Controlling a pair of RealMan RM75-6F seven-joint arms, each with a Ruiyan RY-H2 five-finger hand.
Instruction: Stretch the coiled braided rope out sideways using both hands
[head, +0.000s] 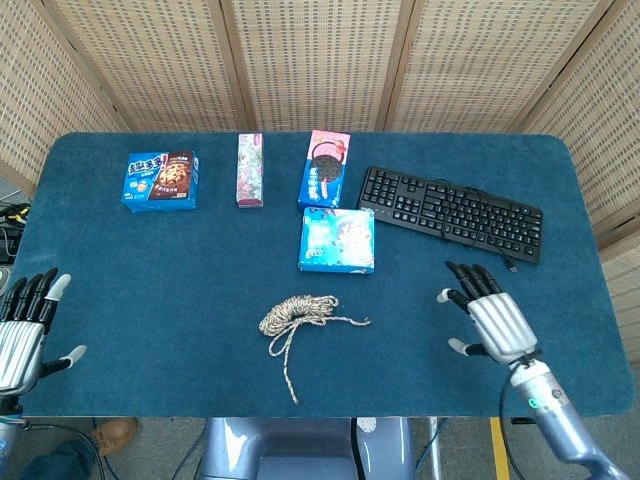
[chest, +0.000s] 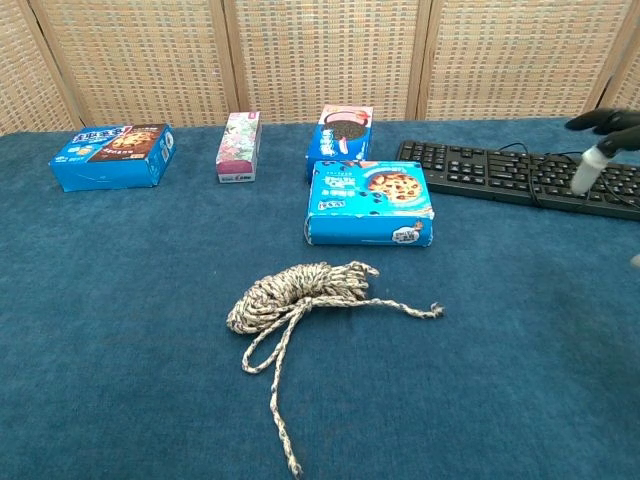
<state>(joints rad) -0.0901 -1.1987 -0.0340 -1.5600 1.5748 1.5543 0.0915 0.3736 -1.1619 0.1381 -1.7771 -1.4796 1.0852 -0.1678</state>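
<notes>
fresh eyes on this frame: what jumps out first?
The coiled braided rope lies untouched near the front middle of the blue table, loose ends trailing toward the front edge. The right hand hovers open over the table to the rope's right, while the left hand waits open at the left edge. Behind the rope sit four snack boxes and a black keyboard.

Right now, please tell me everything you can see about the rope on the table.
The rope is braided, with a mottled beige, white and dark pattern. Most of it lies in a loose oval coil on the blue table cover. One end runs out to the side nearer the right hand; another strand trails toward the front edge. It lies flat, a little in front of the blue biscuit box, apart from it. Neither hand touches it.
</notes>
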